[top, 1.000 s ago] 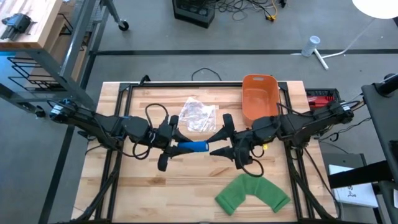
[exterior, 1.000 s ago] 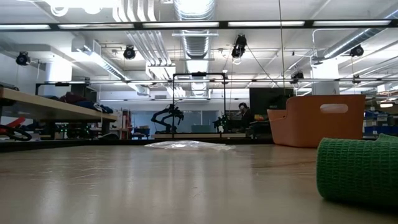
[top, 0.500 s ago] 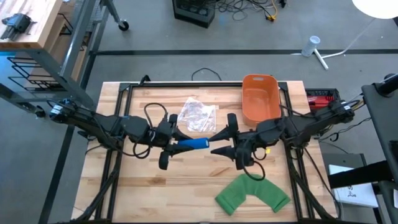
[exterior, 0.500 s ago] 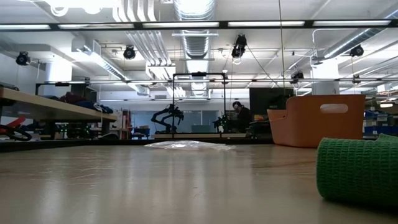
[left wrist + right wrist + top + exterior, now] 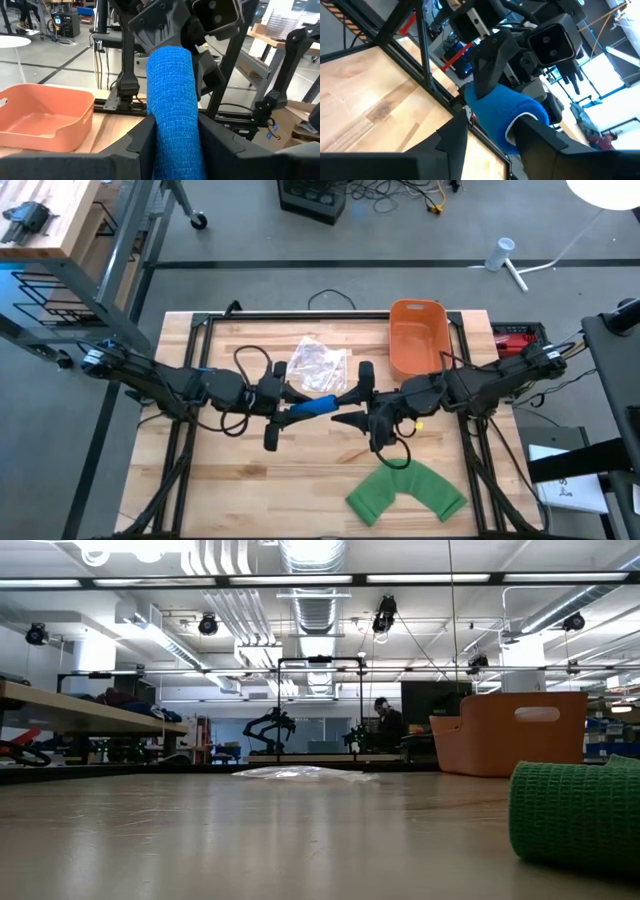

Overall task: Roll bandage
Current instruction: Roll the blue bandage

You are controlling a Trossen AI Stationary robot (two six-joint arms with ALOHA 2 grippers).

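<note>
A blue bandage roll hangs above the table's middle with my left gripper shut on its left end. In the left wrist view the roll runs away from my left gripper toward the right arm. My right gripper has its fingers close on either side of the roll's right end, still open. A green bandage lies loosely bent on the table near the front right; the low view shows this green bandage as well. My left gripper pinches the blue roll's left end between its two fingers. They come level from the table's left and lie along the roll. The roll is lifted clear and sticks out nearly level toward the right. My right gripper: I cannot tell whether its fingers touch the roll's end.
An orange bin stands at the far right of the table. A crumpled clear wrapper lies just beyond the grippers. Bare wood shows toward the near left.
My right gripper has drawn its fingers closer together around the blue roll's right end and has shifted a little toward the table's left. The roll's right end has swung slightly toward the far edge.
</note>
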